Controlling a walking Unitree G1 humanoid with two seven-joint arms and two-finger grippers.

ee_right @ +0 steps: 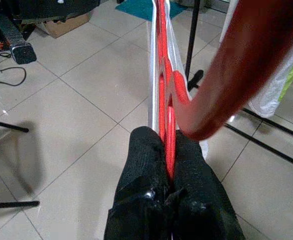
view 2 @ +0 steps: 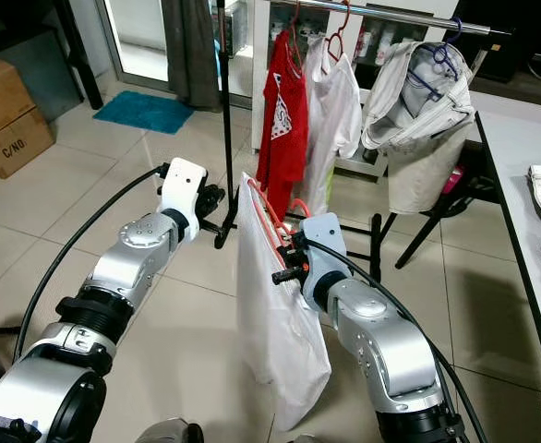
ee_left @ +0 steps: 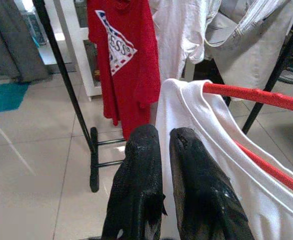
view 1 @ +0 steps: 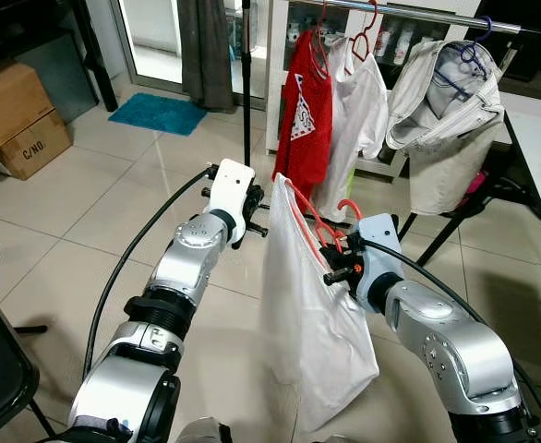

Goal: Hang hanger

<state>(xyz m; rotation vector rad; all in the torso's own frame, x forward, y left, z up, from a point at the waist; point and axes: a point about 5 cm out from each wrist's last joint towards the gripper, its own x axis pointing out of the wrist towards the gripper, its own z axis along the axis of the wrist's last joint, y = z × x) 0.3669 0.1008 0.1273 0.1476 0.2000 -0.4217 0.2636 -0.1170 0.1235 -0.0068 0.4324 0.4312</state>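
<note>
Right wrist view: right tool (ee_right: 167,150) clamps thin red hanger (ee_right: 162,75) bearing smooth white shirt (view 1: 307,314); left tool (ee_left: 164,142) nearly closed, empty.

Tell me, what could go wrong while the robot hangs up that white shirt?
The right end effector pinches only the thin red hanger, so it might twist or slip. The white shirt could slide off the hanger's shoulder by the left end effector. The clothes rail is crowded, so the hook may snag the red T-shirt.
</note>
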